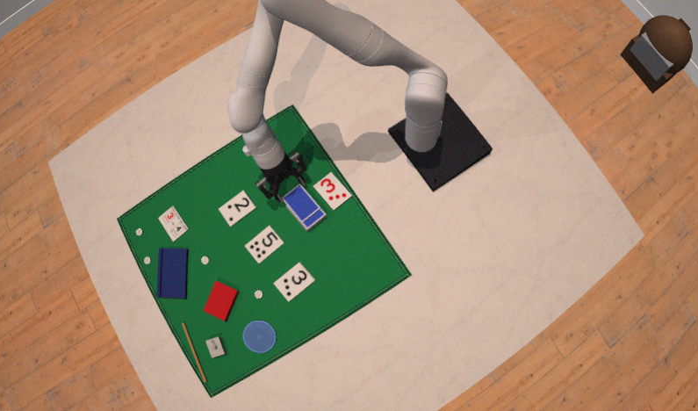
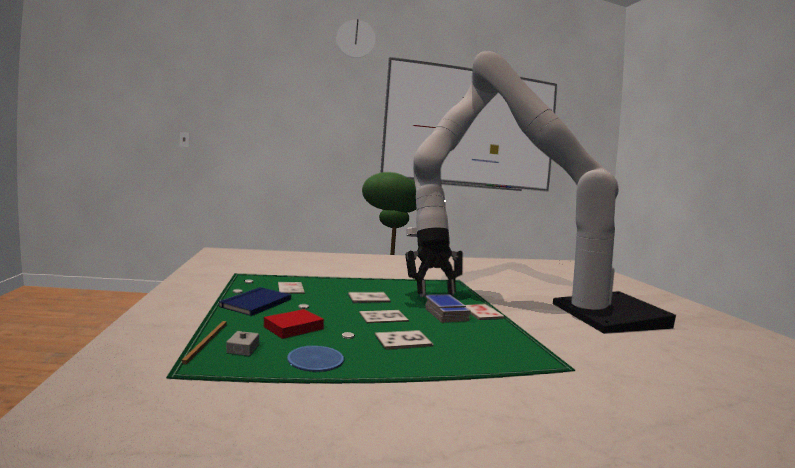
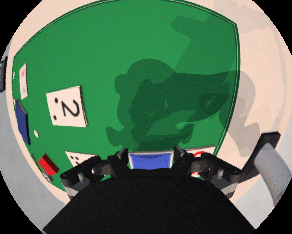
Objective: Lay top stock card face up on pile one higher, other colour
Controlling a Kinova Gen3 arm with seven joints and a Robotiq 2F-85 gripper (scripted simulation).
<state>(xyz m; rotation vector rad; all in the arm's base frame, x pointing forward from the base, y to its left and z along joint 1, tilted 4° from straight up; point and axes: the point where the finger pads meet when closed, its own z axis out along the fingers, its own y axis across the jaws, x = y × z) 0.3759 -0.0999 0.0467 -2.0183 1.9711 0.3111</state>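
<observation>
The face-down stock (image 1: 314, 219) (image 2: 453, 316) is a stack with blue backs. Its top card (image 1: 302, 203) (image 2: 444, 300) (image 3: 151, 161) sits shifted toward my gripper, baring a blue strip of the card below. My gripper (image 1: 292, 191) (image 2: 437, 293) (image 3: 150, 153) points down, open, with one finger at each side of that card's near end; contact cannot be made out. Face-up cards are a black 2 (image 1: 237, 207) (image 2: 369, 296) (image 3: 65, 107), a black 5 (image 1: 264, 244) (image 2: 383, 316), a black 3 (image 1: 293, 281) (image 2: 403, 339) and a red 3 (image 1: 332, 191) (image 2: 484, 311) close beside the stock.
The green mat (image 1: 361, 260) also bears a small printed card (image 1: 173, 223), a navy book (image 1: 172, 273), a red box (image 1: 220, 300), a blue disc (image 1: 259, 336), a grey block (image 1: 214, 347), a wooden stick (image 1: 193, 352) and several white discs. My base stands right of the mat.
</observation>
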